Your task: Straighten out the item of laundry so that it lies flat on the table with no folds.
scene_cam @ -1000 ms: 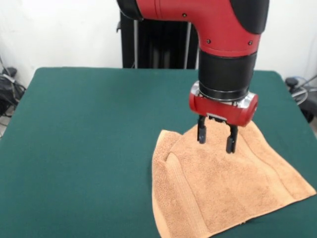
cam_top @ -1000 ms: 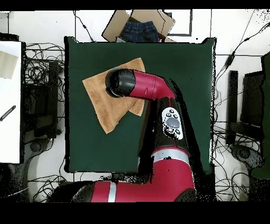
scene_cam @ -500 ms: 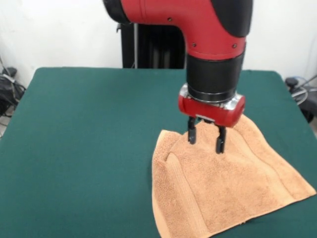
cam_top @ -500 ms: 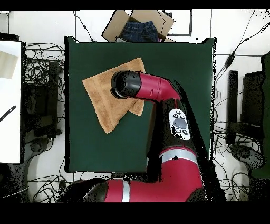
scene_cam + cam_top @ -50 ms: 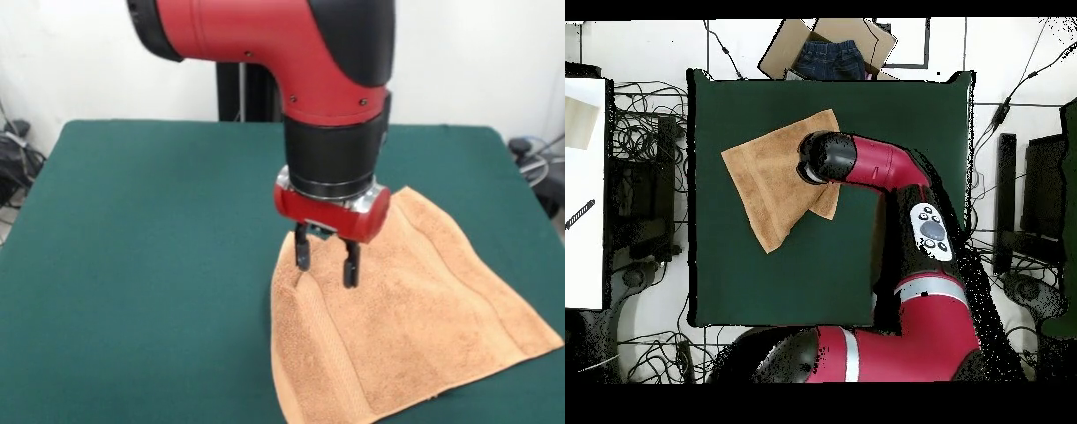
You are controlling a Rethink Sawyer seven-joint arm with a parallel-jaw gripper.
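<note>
Towel [image 5: 424, 309] on right-front part of green surface [image 5: 150, 256], left edge doubled over in a ridge. Hand [image 5: 327, 262] fully open, empty, just above that fold. Best to pinch top layer only, then peel outward, low and slow.

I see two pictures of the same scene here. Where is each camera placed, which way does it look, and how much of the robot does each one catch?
Front view: sits across the table, facing the robot; shows the arm's end and open gripper over the orange-tan towel.
Overhead view: sits above, looking straight down; shows much of the red arm, cut off at the bottom edge, the table, and a cardboard box holding dark clothing beyond it.
Shared: towel, table and arm.
</note>
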